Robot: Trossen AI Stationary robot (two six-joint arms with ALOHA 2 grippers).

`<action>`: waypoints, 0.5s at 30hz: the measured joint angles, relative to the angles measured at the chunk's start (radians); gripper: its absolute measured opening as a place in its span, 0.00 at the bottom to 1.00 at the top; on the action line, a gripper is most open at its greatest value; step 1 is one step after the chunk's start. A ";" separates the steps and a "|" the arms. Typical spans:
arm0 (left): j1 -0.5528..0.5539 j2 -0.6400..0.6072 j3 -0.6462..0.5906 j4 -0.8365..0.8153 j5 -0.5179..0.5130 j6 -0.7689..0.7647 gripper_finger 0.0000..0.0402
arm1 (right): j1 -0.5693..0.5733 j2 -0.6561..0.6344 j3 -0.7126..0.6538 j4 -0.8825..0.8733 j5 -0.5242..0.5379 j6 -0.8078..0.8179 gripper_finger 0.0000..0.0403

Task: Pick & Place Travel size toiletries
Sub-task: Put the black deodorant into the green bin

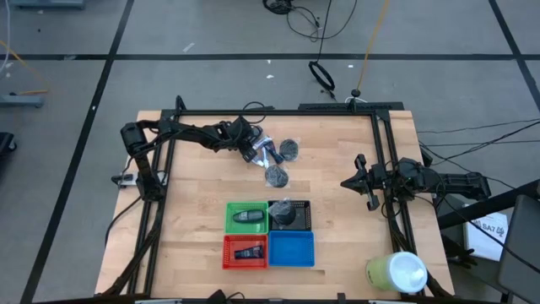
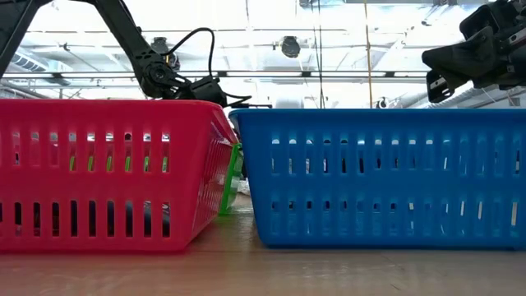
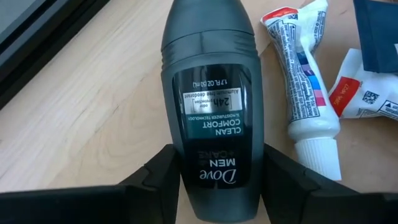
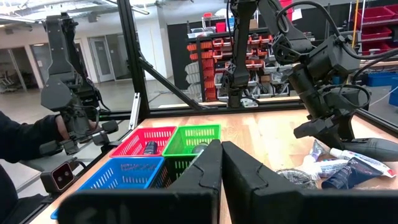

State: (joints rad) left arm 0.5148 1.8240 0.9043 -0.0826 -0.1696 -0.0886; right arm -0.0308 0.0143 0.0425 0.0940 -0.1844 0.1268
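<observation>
Wrist view had my left gripper (image 3: 217, 177) straddling the grey deodorant (image 3: 210, 99), fingers about touching its sides, lying flat in the pile around 12 o'clock on the table (image 1: 194, 219). Couldn't tell if I'd really gripped it. It's slick and rounded, so it might've squirted out. Right gripper (image 1: 369, 182) sat closed at 3 o'clock.

Four square trays sit in a block on the wooden desk (image 1: 194, 211): green tray (image 1: 247, 217), black tray (image 1: 291, 214), red tray (image 1: 245, 251), blue tray (image 1: 291, 249). A pale green cylinder (image 1: 396, 272) with a white top lies at four o'clock from them, near the desk's corner.
</observation>
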 joint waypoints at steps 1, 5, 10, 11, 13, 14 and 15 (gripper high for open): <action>0.000 0.000 0.000 0.000 0.000 -0.002 0.41 | 0.000 0.000 0.000 0.000 0.000 0.000 0.00; -0.007 0.000 -0.001 -0.005 0.006 0.001 0.46 | 0.000 0.000 0.000 0.000 0.000 0.000 0.00; -0.013 -0.002 0.000 -0.043 0.015 -0.012 0.46 | 0.000 0.000 0.000 0.000 0.000 0.000 0.00; -0.013 -0.007 0.001 -0.062 0.021 -0.019 0.44 | 0.000 0.000 0.000 0.000 0.000 0.000 0.00; -0.016 -0.019 0.001 -0.099 0.024 -0.024 0.41 | 0.000 0.000 0.000 0.000 0.000 0.000 0.00; -0.017 -0.026 0.001 -0.113 0.024 -0.025 0.41 | 0.000 0.000 0.000 0.000 0.000 0.000 0.00; -0.020 -0.032 -0.001 -0.126 0.021 -0.025 0.41 | 0.000 0.000 0.000 0.000 0.000 0.000 0.00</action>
State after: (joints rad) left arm 0.4950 1.7925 0.9036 -0.2083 -0.1481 -0.1135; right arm -0.0307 0.0143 0.0429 0.0940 -0.1844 0.1265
